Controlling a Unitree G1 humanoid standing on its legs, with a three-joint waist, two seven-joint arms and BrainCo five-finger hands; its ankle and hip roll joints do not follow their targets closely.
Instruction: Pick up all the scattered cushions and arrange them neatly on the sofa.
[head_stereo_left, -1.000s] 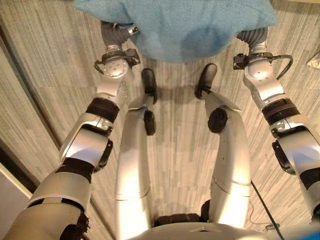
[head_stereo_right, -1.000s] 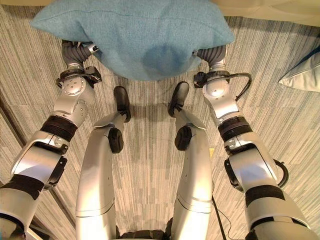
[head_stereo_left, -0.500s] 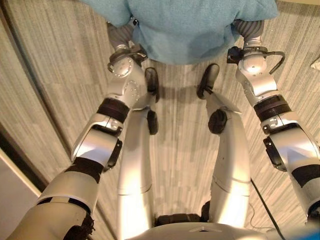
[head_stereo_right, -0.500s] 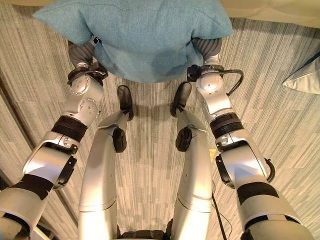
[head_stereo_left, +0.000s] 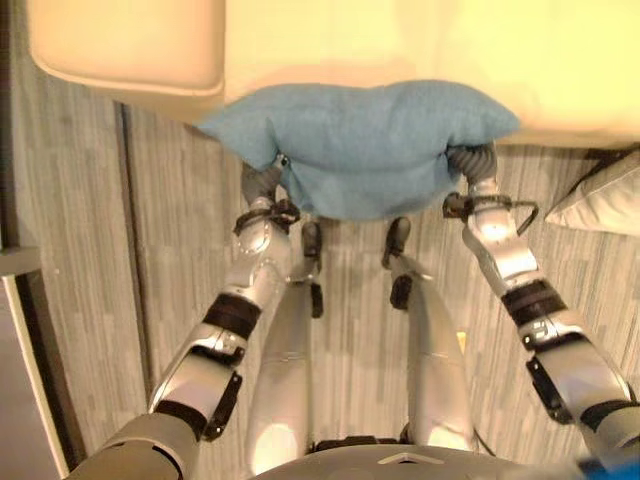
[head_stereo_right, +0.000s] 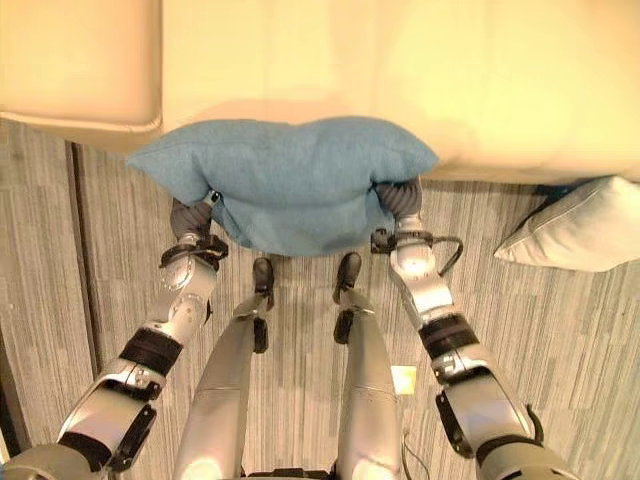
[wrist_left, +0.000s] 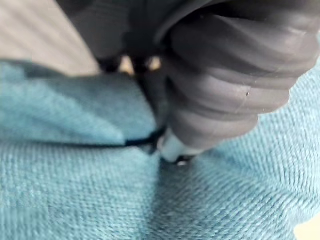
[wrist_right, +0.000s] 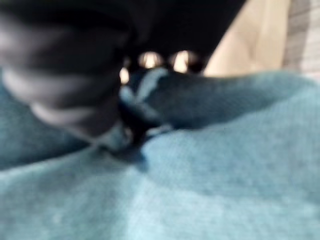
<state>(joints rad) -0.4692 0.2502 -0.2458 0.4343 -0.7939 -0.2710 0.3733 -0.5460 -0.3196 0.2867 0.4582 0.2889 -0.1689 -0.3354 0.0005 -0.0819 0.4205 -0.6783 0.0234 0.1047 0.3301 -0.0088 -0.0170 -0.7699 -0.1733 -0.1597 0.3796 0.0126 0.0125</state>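
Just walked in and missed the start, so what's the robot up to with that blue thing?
It is carrying a teal cushion between both hands, the left hand under one end and the right hand under the other, fingers buried in the fabric. The cushion is held up at the front edge of the cream sofa, not yet set down on the seat. A pale cushion lies on the floor to the robot's right, so more tidying looks likely.
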